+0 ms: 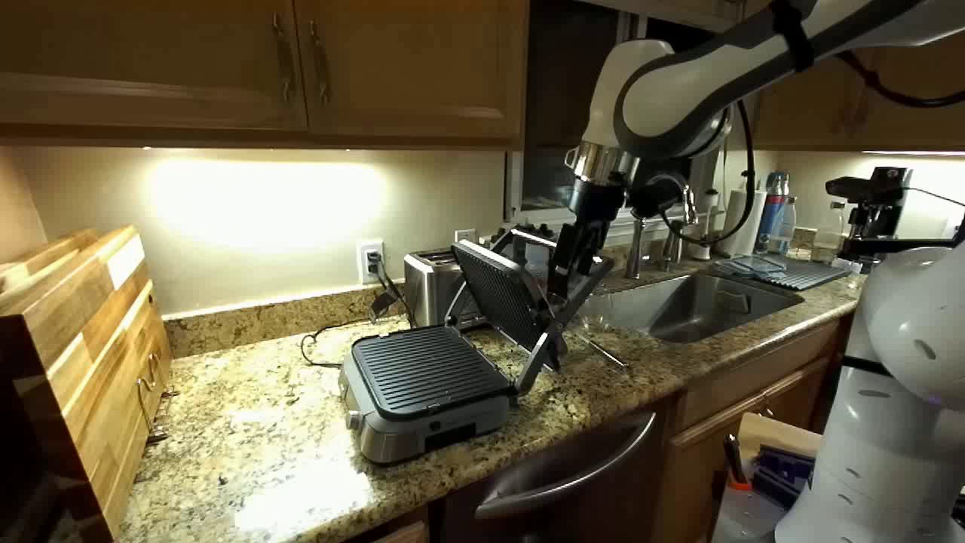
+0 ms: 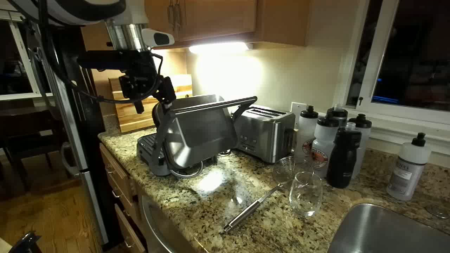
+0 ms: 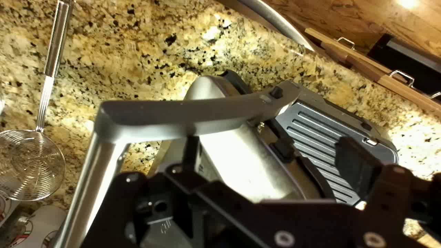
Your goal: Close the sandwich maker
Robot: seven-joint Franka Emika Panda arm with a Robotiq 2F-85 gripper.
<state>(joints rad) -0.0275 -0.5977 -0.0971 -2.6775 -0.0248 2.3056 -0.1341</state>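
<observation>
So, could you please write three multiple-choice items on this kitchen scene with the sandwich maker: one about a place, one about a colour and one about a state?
1. Where does the wire strainer lie?
A) In the sink
B) On the counter
C) On the floor

2. What colour is the toaster?
A) Red
B) White
C) Silver

3. How does the lid of the sandwich maker stand?
A) Tipped up, open
B) Shut flat
C) Fully removed

Right letters:
1: B, since an exterior view shows its handle resting on the speckled surface.
2: C, since its sides look like bare, shiny metal in an exterior view.
3: A, since both exterior views show it raised at an angle, and the ribbed lower plate shows uncovered in the wrist view.
</observation>
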